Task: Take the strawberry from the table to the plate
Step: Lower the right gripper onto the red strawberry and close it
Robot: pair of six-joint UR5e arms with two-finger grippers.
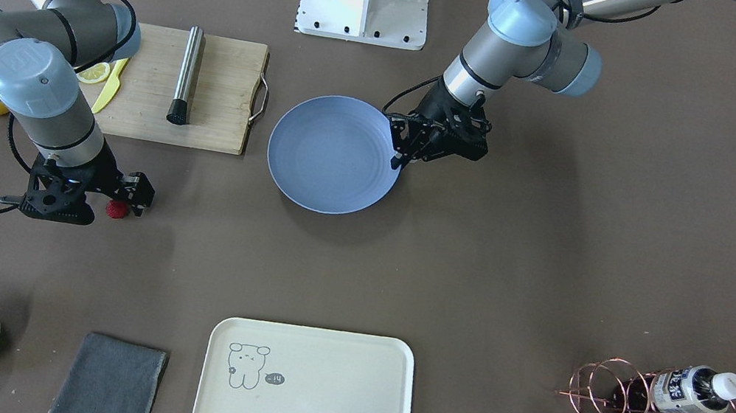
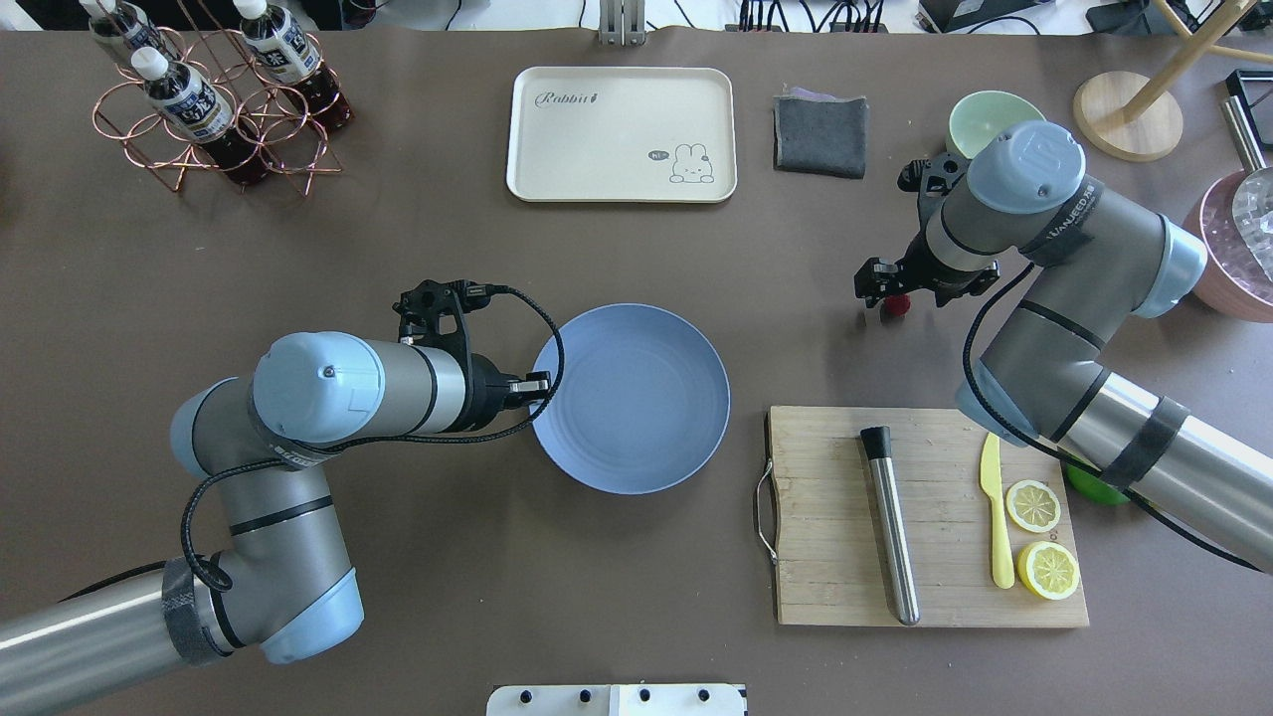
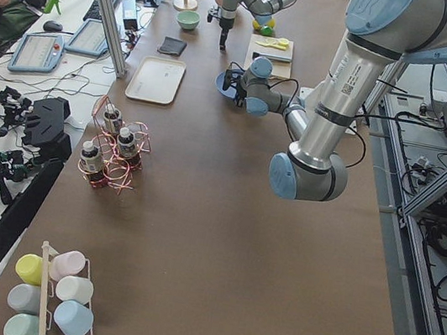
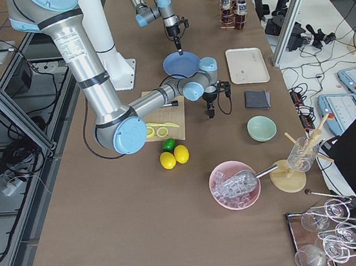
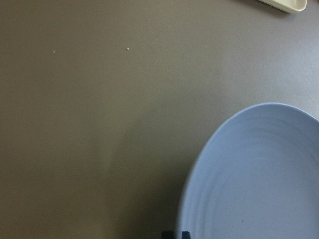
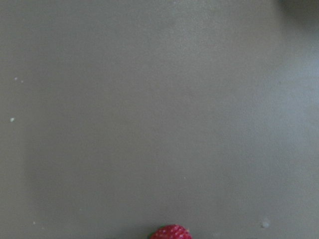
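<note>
The strawberry (image 1: pixel 117 209) is a small dark-red berry on the table (image 1: pixel 479 255), to the robot's right of the plate. My right gripper (image 1: pixel 128 200) points down right over it and looks open. The wrist view shows only the berry's top (image 6: pixel 170 233) at the bottom edge, with no fingers. From overhead, the strawberry (image 2: pixel 897 306) peeks out under that gripper (image 2: pixel 892 296). The light-blue plate (image 2: pixel 632 398) is held empty just above mid-table. My left gripper (image 2: pixel 542 383) is shut, with its tips (image 5: pixel 175 234) at the plate's rim (image 5: pixel 199 164).
A wooden cutting board (image 2: pixel 825 517) with a steel rod, a yellow knife and lemon slices lies near the robot's right. A cream tray (image 2: pixel 622 134), grey cloth (image 2: pixel 820 134) and green bowl (image 2: pixel 995 119) line the far side. A bottle rack (image 2: pixel 209 99) stands far left.
</note>
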